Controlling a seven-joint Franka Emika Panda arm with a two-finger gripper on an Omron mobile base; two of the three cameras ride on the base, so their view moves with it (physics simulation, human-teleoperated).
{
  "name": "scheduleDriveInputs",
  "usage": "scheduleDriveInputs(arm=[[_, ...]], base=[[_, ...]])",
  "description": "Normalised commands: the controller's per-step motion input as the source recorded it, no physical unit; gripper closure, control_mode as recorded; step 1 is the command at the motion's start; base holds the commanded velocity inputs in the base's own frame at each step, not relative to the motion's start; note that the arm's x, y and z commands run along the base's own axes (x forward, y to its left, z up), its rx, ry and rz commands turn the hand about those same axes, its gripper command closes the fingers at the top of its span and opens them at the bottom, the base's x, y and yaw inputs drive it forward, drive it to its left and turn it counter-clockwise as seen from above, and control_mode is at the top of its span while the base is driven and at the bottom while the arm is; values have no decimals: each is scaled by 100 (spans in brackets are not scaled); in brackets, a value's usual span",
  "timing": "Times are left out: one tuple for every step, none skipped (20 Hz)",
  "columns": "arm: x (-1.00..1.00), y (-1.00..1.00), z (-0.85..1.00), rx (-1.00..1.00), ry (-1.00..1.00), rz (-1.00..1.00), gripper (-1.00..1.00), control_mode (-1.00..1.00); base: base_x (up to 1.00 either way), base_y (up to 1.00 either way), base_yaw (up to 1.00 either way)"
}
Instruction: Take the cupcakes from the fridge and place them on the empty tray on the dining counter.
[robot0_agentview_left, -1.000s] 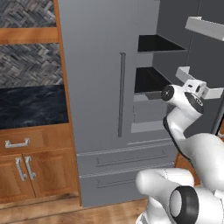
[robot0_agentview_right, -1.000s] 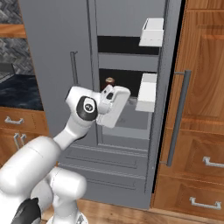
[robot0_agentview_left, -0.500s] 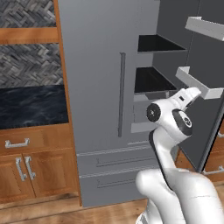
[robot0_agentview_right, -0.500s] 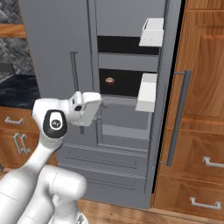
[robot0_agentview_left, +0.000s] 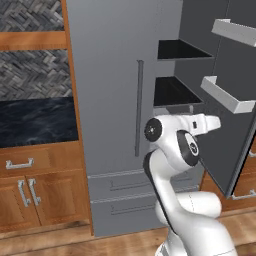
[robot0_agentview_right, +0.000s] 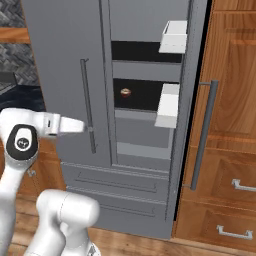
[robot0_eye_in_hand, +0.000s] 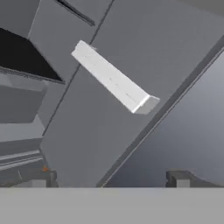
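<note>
Fridge (robot0_agentview_right: 65, 55): big grey unit, right door (robot0_agentview_left: 225, 100) swung wide open toward the near side, so shelves are reachable; left door shut w/ its bar handle (robot0_agentview_right: 88, 105). White door bins (robot0_agentview_right: 169, 104) ride on the open door's inner face, so they hang out into the near-right space. Black shelves (robot0_agentview_left: 172, 90) exposed in the right half. Arm folded low in front of the fridge, forearm rising steeply, hand aimed at the open door rather than at the shelf; prob. mid-reposition, not reaching yet. Gripper (robot0_eye_in_hand: 109, 177): jaws spread wide, nothing between them, tips well apart in hand view, facing a door bin. One cupcake (robot0_agentview_right: 126, 92) sits on the middle shelf, far back, left of the bin. Second cupcake, tray, dining counter: can't place from here.
</note>
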Motion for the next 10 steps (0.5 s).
scheduleDriveInputs(arm=[[-39, 61, 44, 63, 0, 0, -100, -100], [-39, 54, 44, 64, 0, 0, -100, -100], [-38, 43, 35, 65, 0, 3, -100, -100], [-36, 34, 28, 64, 2, 10, -100, -100], [-27, 19, 12, 64, 9, 20, -100, -100], [-10, 21, 0, 61, 18, 31, -100, -100], [-6, 21, 0, 57, 20, 39, -100, -100], [-4, 26, 0, 51, 19, 43, -100, -100], [-1, 32, -11, 44, 18, 50, -100, -100], [0, 42, -22, 38, 15, 54, -100, -100]], base=[[0, 0, 0], [0, 0, 0], [0, 0, 0], [0, 0, 0], [0, 0, 0], [0, 0, 0], [0, 0, 0], [0, 0, 0], [0, 0, 0], [0, 0, 0]])
